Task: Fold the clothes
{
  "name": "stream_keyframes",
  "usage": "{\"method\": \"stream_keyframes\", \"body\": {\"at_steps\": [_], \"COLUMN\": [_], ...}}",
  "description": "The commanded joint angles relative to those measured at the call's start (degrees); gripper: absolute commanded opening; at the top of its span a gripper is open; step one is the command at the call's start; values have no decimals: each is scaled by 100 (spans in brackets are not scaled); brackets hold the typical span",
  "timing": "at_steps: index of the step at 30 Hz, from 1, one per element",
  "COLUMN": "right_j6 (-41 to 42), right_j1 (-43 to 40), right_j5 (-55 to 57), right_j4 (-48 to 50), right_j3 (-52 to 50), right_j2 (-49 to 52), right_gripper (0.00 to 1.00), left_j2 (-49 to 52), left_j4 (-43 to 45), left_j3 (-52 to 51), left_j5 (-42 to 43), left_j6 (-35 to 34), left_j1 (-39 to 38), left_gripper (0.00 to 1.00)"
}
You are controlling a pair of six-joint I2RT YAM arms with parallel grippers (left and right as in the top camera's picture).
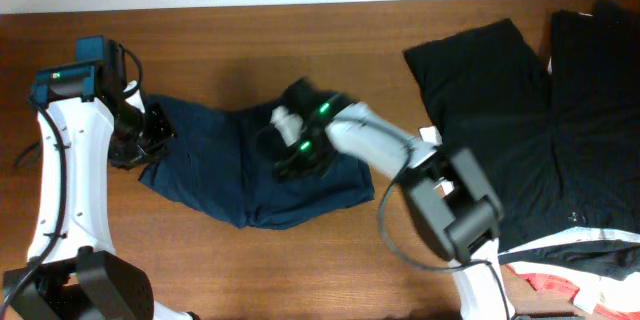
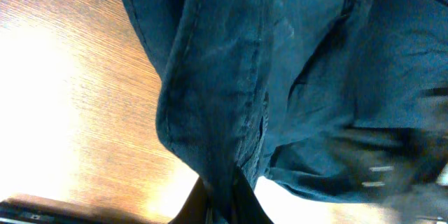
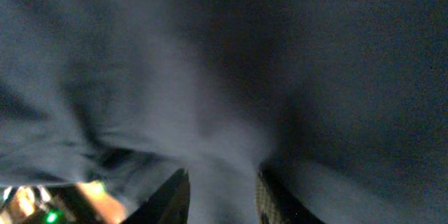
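The navy-blue shorts (image 1: 230, 175) lie spread on the wooden table, left of centre. My left gripper (image 1: 152, 138) is at their left edge, shut on a seamed fold of the navy fabric (image 2: 210, 112), which is pinched between its fingers (image 2: 225, 206). My right gripper (image 1: 297, 148) is down on the right half of the shorts. In the right wrist view its fingers (image 3: 222, 196) stand close together around a raised ridge of the navy fabric (image 3: 210, 126). Black garments (image 1: 520, 110) lie spread at the right.
The bare wooden tabletop (image 1: 250, 50) runs behind and in front of the shorts. A white and red cloth edge (image 1: 560, 285) sticks out under the black pile at the front right. The right arm's base (image 1: 524, 318) stands between the shorts and the black garments.
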Motion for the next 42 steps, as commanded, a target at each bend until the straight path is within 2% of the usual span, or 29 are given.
{"method": "stream_keyframes", "body": {"at_steps": [1, 4, 7, 10, 13, 17, 22, 23, 24, 25, 29, 33, 36, 38, 42], "right_j6": [-570, -837, -955, -951, -951, -951, -951, -951, -953, -946, -446, -310, -826, -802, -535], "right_j1": [-892, -1419, -1534, -1528, -1528, -1517, -1517, -1517, -1519, -1543, -2122, -2634, -2339, -1934, -1200], "right_j5": [833, 1145, 1143, 1141, 1143, 1143, 1143, 1143, 1147, 1215, 2258, 2087, 872, 378, 319], "right_j4": [-994, -1279, -885, -522, -503, -507, -525, -540, -575, -723, -1768, -2500, -2597, -2612, -2096], "right_j3": [232, -232, -931, -1408, -1453, -1453, -1453, -1453, -1453, -1421, -702, 164, 245, 170, -413], "right_j2": [-306, -286, -286, -286, -286, -286, -286, -286, -286, -289, -581, -1370, -1969, -1967, -1947], "right_gripper": [34, 33, 33, 33, 33, 33, 33, 34, 34, 37, 39, 38, 41, 41, 41], "left_j2": [-153, -153, -153, -153, -151, -96, 581, 695, 802, 918, 920, 970, 1394, 1869, 2704], "left_j4": [-4, 17, 22, 66, 525, 1488, 2004, 2022, 2022, 2096, 2291, 3069, 3993, 4229, 4218], "left_j3": [146, 142, 142, 142, 79, -131, -186, -188, -186, -186, 144, 328, 328, 328, 328], "left_j5": [-103, 236, 671, 1123, 1445, 1440, 1375, 1375, 1370, 1370, 1246, 634, 470, 424, 420], "left_j6": [131, 133, 133, 131, -39, -809, -953, -949, -946, -922, -378, 278, 433, 433, 435], "left_j1": [-7, -13, -264, -800, -1742, -2763, -3532, -3569, -3591, -3587, -3158, -2396, -2009, -1891, -1834], "left_gripper": [4, 4, 4, 4, 4, 4, 5, 8, 29, 63, 66, 66, 67, 67, 67]}}
